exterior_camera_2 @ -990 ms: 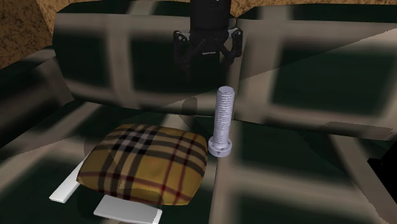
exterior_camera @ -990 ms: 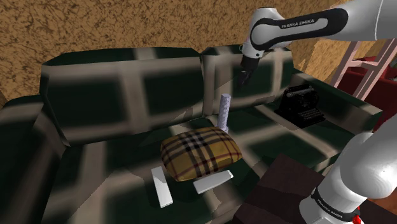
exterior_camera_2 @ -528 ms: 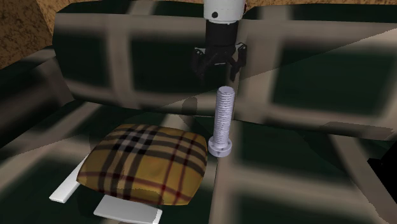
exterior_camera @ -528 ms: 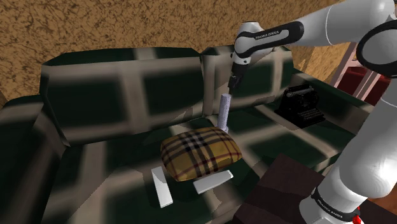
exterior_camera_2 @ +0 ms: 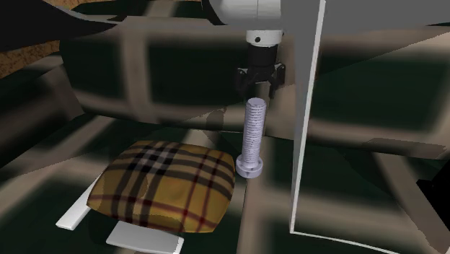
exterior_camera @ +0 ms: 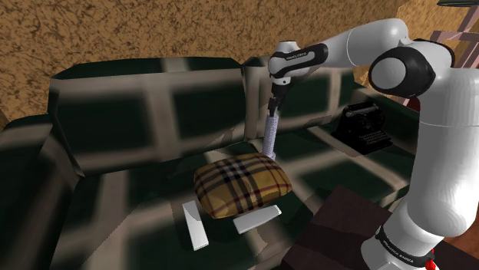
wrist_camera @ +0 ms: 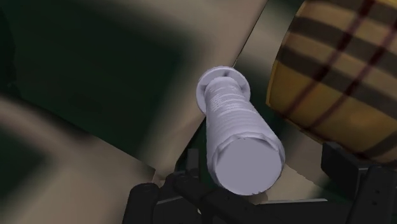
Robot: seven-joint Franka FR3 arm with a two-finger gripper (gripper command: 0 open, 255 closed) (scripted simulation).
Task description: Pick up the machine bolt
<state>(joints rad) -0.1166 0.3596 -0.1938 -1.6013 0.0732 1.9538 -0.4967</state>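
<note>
Machine bolt [exterior_camera: 270, 132] [exterior_camera_2: 254, 134] [wrist_camera: 238, 127] stands upright, head down, on checked sofa [exterior_camera: 115, 123] seat, just beside plaid cushion [exterior_camera_2: 166, 184]; gripper [exterior_camera_2: 258, 89] directly above bolt's upper end, fingers apart either side of tip; no contact visible, bolt not held.

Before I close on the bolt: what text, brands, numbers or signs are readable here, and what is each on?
"FRANKA EMIKA": on the dark band around the arm's lowest link, just legible.
Pale lettering on the dark wrist link above the gripper: too small to read.
Machine bolt, plaid cushion, black typewriter: no readable markings.
</note>
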